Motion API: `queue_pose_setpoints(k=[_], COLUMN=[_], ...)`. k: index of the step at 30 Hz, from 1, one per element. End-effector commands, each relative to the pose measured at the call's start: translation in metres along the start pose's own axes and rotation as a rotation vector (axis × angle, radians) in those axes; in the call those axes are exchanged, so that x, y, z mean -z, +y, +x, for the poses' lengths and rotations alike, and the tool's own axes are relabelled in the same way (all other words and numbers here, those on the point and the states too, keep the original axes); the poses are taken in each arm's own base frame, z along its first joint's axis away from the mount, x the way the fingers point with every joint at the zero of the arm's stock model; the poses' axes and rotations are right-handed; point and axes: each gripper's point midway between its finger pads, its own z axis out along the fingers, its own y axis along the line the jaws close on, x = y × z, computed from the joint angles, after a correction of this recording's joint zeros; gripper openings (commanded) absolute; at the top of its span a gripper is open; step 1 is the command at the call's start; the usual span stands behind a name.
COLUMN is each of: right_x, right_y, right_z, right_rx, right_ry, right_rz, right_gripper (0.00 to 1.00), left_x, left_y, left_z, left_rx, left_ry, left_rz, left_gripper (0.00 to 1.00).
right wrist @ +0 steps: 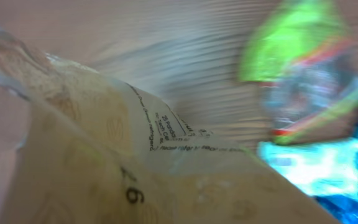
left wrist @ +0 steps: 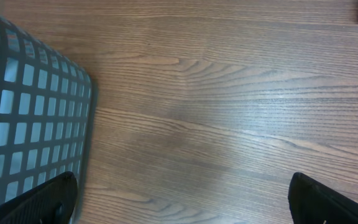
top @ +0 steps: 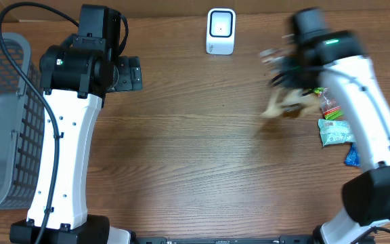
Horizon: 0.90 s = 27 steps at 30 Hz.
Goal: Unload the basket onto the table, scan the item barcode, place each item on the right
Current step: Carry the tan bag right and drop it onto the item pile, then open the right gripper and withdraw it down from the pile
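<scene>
The item is a beige pouch with a clear printed strip (top: 283, 105). It hangs blurred above the table at the right, and my right gripper (top: 284, 68) is shut on it. In the right wrist view the pouch (right wrist: 135, 180) fills the lower left of the frame and hides the fingers. The white barcode scanner (top: 221, 30) stands at the back middle of the table, left of the pouch and apart from it. My left gripper (top: 128, 73) is open and holds nothing; in its wrist view the left gripper (left wrist: 182, 205) hovers over bare wood.
A grey mesh basket (top: 5, 122) stands at the left edge, its wall (left wrist: 30, 124) close to my left finger. At the right lie a green and clear packet (top: 330, 105), a light blue packet (top: 335, 132) and a dark blue packet (top: 352, 157).
</scene>
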Motion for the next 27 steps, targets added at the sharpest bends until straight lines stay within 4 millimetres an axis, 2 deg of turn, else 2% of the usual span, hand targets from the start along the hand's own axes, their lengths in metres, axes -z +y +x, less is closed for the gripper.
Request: queue_pose_setpoints(k=[1,4,8,11,12,13,14,15,18,21,24,27], right_x=[-0.002,-0.024,-0.049,-0.055,-0.055,-0.054,-0.052,-0.05,-0.045,-0.027,0.001,0.045], right_y=[-0.049,-0.089,-0.118,-0.141,-0.148,-0.15,-0.151,-0.152,-0.147,-0.135,-0.123,-0.102], right_z=[-0.016,-0.018,-0.002,0.01,0.013,0.014,0.014,0.015,0.012,0.003,-0.005,-0.012], right_rx=[-0.243,-0.382,-0.521,-0.575,-0.589,-0.584,-0.572,-0.555,-0.557,-0.473,-0.394,-0.294], right_ry=[-0.026,-0.004,0.084,0.113,0.119,0.121,0.119,0.116,0.113,0.087,0.053,-0.008], right_rz=[-0.019,-0.074,-0.221,-0.231,-0.235,-0.251,-0.272,-0.304,-0.363,-0.439,-0.46,-0.473], right_gripper=[0.04,0.04,0.04,0.04,0.11,0.29,0.48,0.78,0.88,0.94,0.95,0.96], left_x=[0.011,0.011,0.011,0.011,0.011,0.011,0.011,0.011,0.011,0.011,0.011,0.011], left_y=[0.006,0.006,0.006,0.006,0.006,0.006,0.006,0.006,0.006,0.006,0.006,0.006], left_z=[-0.005,-0.005,-0.005,-0.005,-0.005,-0.005,-0.005,-0.005,-0.005,-0.005,-0.005,-0.005], left_rx=[-0.002,-0.001,-0.002,-0.002,-0.002,-0.002,-0.002,-0.002,-0.002,-0.002,-0.002,-0.002], left_ry=[-0.036,-0.037,-0.036,-0.036,-0.036,-0.036,-0.036,-0.036,-0.036,-0.036,-0.036,-0.036], left_rz=[-0.004,-0.004,-0.004,-0.004,-0.004,-0.004,-0.004,-0.004,-0.004,-0.004,-0.004,-0.004], left_gripper=[1.0,0.99,1.0,1.0,1.0,1.0,1.0,1.0,1.0,1.0,1.0,1.0])
